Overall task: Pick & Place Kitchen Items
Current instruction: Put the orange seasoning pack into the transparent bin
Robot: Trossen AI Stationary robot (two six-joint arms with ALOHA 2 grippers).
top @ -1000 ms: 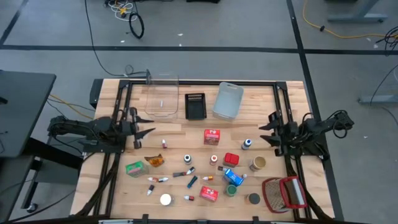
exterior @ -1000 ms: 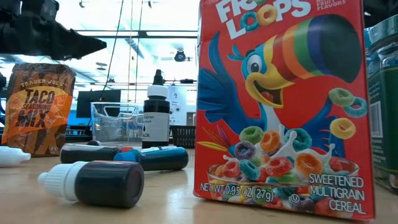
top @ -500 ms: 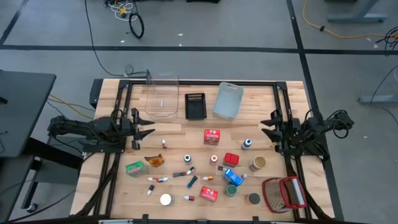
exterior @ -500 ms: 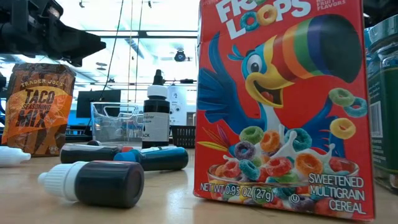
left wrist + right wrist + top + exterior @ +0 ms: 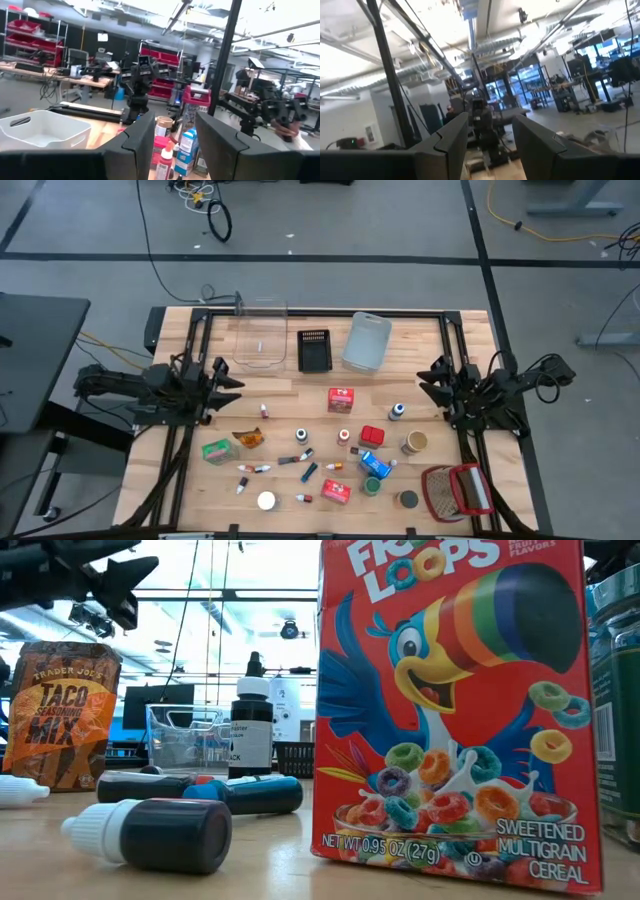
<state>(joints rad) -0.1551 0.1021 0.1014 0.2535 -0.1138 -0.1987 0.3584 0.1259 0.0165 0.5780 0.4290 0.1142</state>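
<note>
1. Three bins stand in a row at the table's far edge: a clear bin (image 5: 260,333), a black bin (image 5: 315,350), a grey-blue bin (image 5: 366,342).
2. Two red boxes: a Froot Loops box (image 5: 336,491) nearest the front, another red box (image 5: 342,399) just before the black bin.
3. One taco seasoning packet (image 5: 250,438) lies left of the Froot Loops box.
4. One wire basket (image 5: 456,492) sits to its right.
5. The left gripper (image 5: 232,381) hovers left of the clear bin, fingers spread, empty.
6. The right gripper (image 5: 430,383) hovers right of the grey-blue bin, released.

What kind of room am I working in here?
Most likely a robotics lab or workshop. Shelves of red storage bins and cluttered workbenches stand behind the wooden table, cables trail over the concrete floor, and ducts run exposed overhead.
</note>
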